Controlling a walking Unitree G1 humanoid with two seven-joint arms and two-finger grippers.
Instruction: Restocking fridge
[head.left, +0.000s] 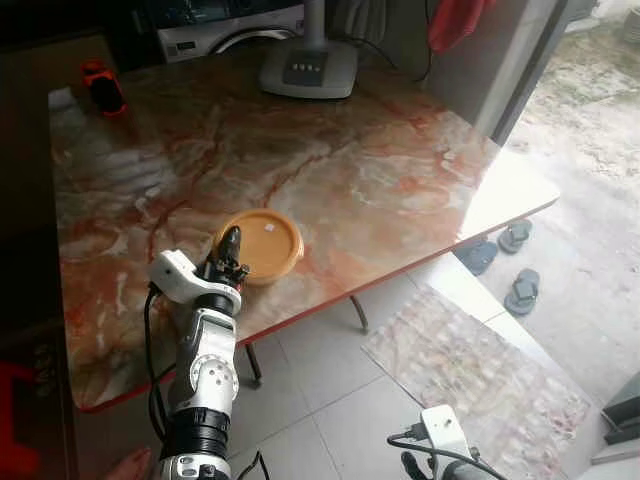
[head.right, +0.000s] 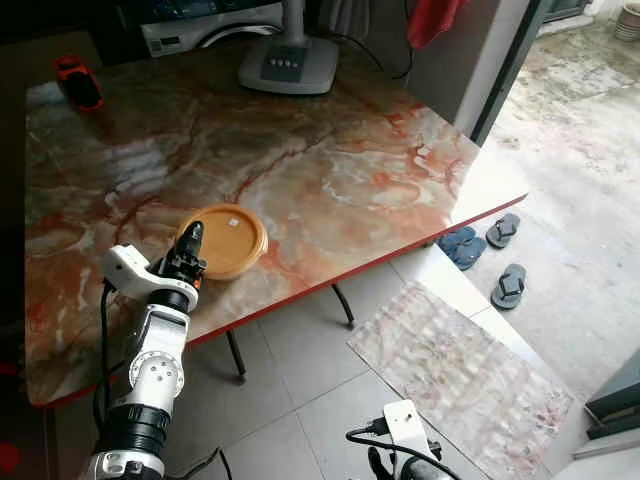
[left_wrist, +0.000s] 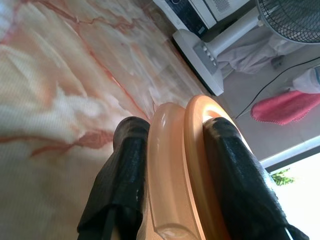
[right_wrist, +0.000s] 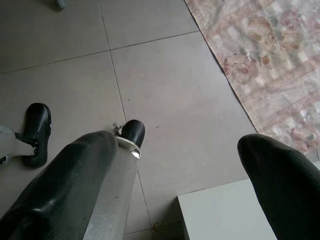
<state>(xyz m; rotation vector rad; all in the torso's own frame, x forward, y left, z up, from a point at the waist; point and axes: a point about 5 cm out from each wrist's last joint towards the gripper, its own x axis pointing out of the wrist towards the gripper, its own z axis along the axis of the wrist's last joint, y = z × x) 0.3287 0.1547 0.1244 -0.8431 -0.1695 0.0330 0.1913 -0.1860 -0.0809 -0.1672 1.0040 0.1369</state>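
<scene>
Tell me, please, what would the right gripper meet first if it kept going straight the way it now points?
Most likely the grey tiled floor: the right gripper, fingers apart, hangs pointing down at it, with nothing between as far as its wrist view shows.

1. The left arm (head.left: 205, 370) is built of silver, rounded metal segments, with a ribbed black collar near its lower end.
2. A white, blocky camera housing (head.left: 172, 275) sits at its wrist.
3. A thin black cable (head.left: 150, 350) loops alongside it.
4. The left gripper (left_wrist: 172, 165) has two long black fingers (matte, slightly textured).
5. The right gripper (right_wrist: 190, 170) has the same rounded black fingers (right_wrist: 75, 180).
6. The right wrist carries a white housing (head.left: 442, 428) with a black cable.
</scene>
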